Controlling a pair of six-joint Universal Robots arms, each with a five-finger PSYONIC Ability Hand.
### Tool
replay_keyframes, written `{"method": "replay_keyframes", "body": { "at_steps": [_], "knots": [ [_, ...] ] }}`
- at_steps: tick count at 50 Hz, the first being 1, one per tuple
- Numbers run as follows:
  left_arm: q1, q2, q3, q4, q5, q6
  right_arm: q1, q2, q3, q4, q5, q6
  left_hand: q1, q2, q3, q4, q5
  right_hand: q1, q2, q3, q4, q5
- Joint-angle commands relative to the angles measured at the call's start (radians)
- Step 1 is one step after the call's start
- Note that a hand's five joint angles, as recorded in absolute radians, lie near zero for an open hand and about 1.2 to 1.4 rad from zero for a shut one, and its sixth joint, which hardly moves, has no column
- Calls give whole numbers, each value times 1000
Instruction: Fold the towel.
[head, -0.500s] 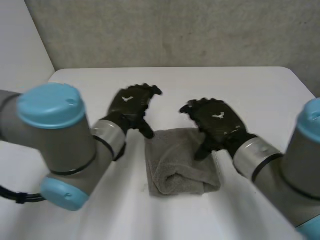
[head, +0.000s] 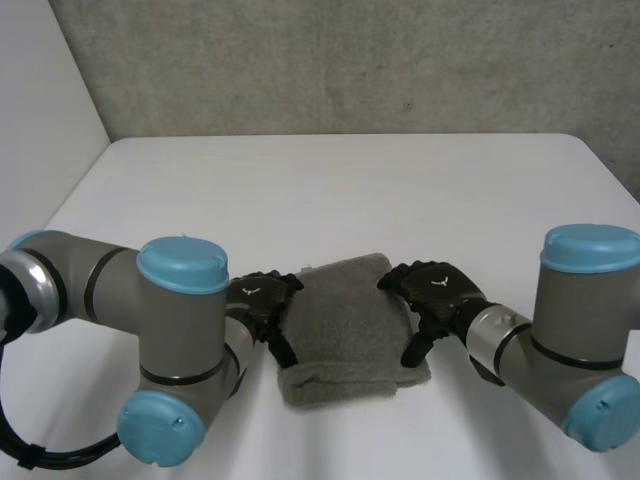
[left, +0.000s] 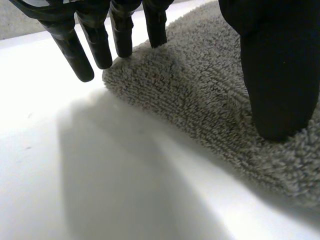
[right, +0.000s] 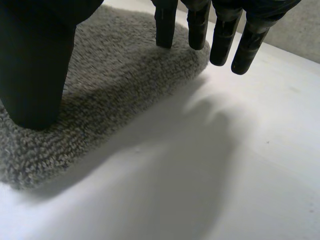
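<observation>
Both hands bracketed the folded towel (head: 345, 325), near the table's (head: 340, 190) front middle: left hand (head: 262, 298) at its left edge, right hand (head: 432, 285) at its right, fingers (left: 97, 42) straight, thumbs (left: 277, 75) resting on top. Probably another fold was in hand; next called for pinching an edge.

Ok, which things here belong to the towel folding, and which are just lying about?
Job: towel, folded; left hand at one side edge; right hand at the opposite edge, both open.
Not part of it: table; wall behind.
</observation>
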Motion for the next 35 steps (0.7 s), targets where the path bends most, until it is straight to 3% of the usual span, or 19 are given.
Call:
{"method": "replay_keyframes", "body": {
  "at_steps": [1, 12, 15, 17, 25, 31, 35],
  "knots": [
    [-4, 66, 6, 3, 5, 50, 27, -59, -94, 71, 111, -83, -14, -14, -16, -17, -17, -36, -55, -38, -56, -67],
    [16, 320, 91, 2, 6, 59, 17, -293, -225, 74, 165, -45, -14, -14, -16, -17, -17, -36, -55, -38, -56, -67],
    [59, 421, 107, -16, 6, 85, 14, -369, -278, 76, 229, 4, -29, -29, -30, -31, -32, -36, -55, -38, -56, -67],
    [142, 510, 120, -50, 5, 119, 14, -432, -315, 91, 290, 13, -29, -29, -30, -31, -32, -36, -55, -38, -56, -67],
    [263, 613, 196, -194, 5, 151, -2, -467, -404, 237, 366, 22, -52, -53, -54, -55, -55, -36, -55, -38, -56, -67],
    [283, 613, 216, -266, 22, 153, 2, -457, -422, 297, 357, 24, -31, -32, -33, -34, -34, -36, -55, -38, -56, -67],
    [293, 614, 218, -296, 89, 148, 5, -434, -422, 305, 352, 26, -8, -8, -10, -11, -11, -36, -55, -38, -56, -67]
  ]
}}
